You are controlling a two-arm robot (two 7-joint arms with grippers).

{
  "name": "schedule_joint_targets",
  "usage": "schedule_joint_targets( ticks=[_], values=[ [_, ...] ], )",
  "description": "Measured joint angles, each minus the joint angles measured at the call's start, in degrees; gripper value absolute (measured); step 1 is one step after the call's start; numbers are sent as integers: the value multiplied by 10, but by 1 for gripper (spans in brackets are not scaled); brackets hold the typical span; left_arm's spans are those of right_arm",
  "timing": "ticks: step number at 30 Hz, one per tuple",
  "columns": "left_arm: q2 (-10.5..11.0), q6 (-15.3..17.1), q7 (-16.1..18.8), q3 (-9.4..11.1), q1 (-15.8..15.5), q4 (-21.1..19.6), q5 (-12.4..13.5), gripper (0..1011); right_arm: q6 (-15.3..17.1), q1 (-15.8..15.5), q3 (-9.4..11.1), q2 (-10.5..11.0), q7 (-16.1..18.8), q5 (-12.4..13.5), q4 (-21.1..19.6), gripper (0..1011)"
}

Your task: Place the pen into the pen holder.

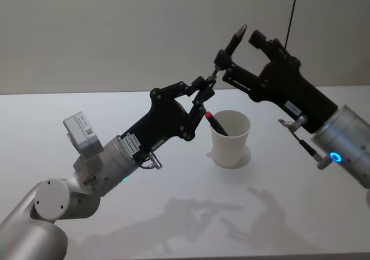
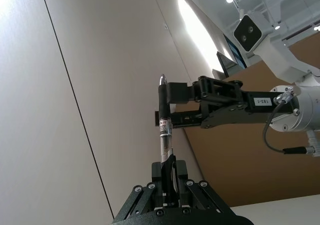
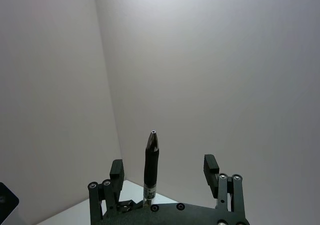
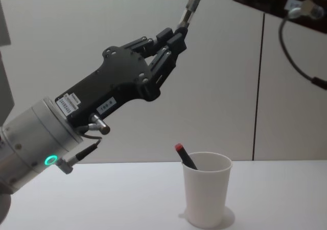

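Head view, pen holder (image 1: 230, 138) containing red-capped pen (image 1: 215, 123)

white pen holder (image 1: 230, 138), black pen (image 1: 230, 49), red-capped pen (image 4: 185, 156)

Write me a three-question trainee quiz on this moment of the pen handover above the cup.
1. True or false: the left gripper is shut on the lower end of the raised pen.
2. Multiple choice: the right gripper has its fingers A) apart, one on either side of the raised pen; B) shut on the cup's rim; C) resting flat on the table.
3. Fill in: the pen holder, a white paper cup, has a second pen inside it with a ___ top end.

Key: 1 true; 2 A; 3 red.
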Motion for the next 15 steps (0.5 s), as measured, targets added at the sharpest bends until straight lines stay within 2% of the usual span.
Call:
schedule_joint_targets(
  ticks=[6, 15],
  values=[
    [0, 0, 0, 0, 0, 0, 0, 175, 4, 11, -9, -10, -5, -8, 12, 930],
    [0, 0, 0, 0, 0, 0, 0, 175, 5, 19, -18, -18, -2, -13, 21, 667]
  ],
)
